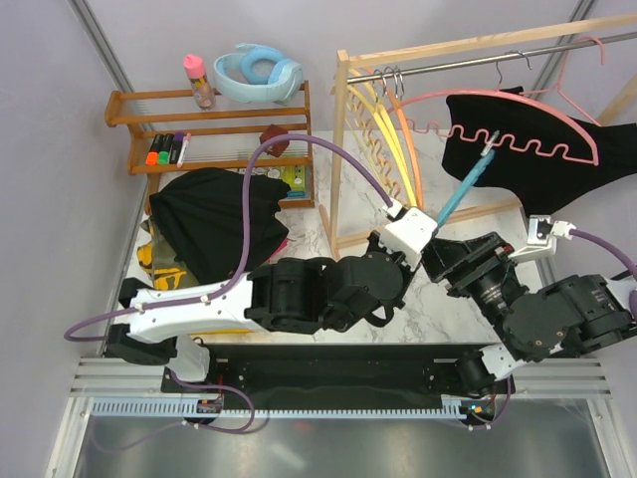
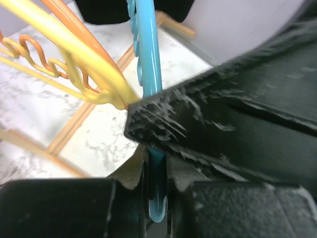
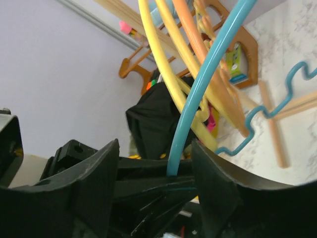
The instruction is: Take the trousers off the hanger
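Blue hanger [image 2: 148, 74] pinched by left gripper [image 2: 157, 171] (right gripper [image 3: 156, 166] agape).

Black-and-white arms [image 1: 318, 294] trail purple cables [image 1: 242, 214].

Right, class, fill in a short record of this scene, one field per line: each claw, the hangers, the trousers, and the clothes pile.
left claw: shut on the blue hanger
right claw: open, with the blue hanger's rod passing between its fingers
rail: carries the pink hanger, yellow hangers and orange hangers
black trousers: off the blue hanger, on the clothes pile
clothes pile: on the table's left side, black cloth on top
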Robot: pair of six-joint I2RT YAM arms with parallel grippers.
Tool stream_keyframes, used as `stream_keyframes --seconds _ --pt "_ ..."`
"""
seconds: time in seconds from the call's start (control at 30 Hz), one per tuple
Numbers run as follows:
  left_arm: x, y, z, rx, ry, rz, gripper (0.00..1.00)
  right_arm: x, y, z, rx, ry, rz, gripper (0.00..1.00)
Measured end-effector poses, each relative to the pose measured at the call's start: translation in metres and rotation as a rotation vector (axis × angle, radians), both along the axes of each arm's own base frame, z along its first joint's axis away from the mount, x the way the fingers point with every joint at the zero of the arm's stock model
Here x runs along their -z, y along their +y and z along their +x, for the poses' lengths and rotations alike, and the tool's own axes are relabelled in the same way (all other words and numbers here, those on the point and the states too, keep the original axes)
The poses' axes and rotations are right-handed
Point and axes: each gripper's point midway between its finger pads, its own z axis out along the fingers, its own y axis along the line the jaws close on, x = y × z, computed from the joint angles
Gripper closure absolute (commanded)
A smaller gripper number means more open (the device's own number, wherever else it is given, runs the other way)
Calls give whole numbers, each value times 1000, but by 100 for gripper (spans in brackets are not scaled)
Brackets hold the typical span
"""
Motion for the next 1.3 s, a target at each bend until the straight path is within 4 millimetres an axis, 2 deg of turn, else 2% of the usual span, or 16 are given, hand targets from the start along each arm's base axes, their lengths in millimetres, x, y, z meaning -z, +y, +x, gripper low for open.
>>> stream_keyframes --seconds 0.17,0.27,0.3,0.4,0.5,0.57,0.67,0.77,0.87,0.93,1.03,1.13,1.3 --pt "16 18 13 -53 -12 75 98 23 2 -3 -35 -20 -94 26" --pt "15 28 14 -59 -13 81 98 50 1 -4 -54 -20 -148 42" --pt "14 31 14 -58 -12 77 98 59 0 -5 -61 -17 -164 61" --pt "5 37 12 -46 -3 49 98 102 -4 -5 -61 -4 -235 73" --pt "-3 42 8 -25 12 17 98 141 -1 -5 -44 -2 -347 79" --pt "-9 45 4 -9 22 -3 98 162 8 -4 -10 8 -434 80" --pt "-16 46 0 14 33 -25 98 193 26 -1 56 29 -534 72" --pt "-24 46 -2 29 39 -46 98 236 32 3 116 54 -639 71" --pt "-34 45 -3 29 47 -71 98 279 19 15 183 98 -780 71" --pt "-39 41 -2 16 57 -93 98 310 6 29 239 195 -807 71" --pt "-40 35 -1 -15 73 -112 98 339 -14 39 278 270 -792 69" --pt "-36 27 -2 -61 78 -103 98 349 -22 39 260 304 -761 68" --pt "-34 21 -12 -129 74 -87 98 337 -19 35 203 327 -626 60"
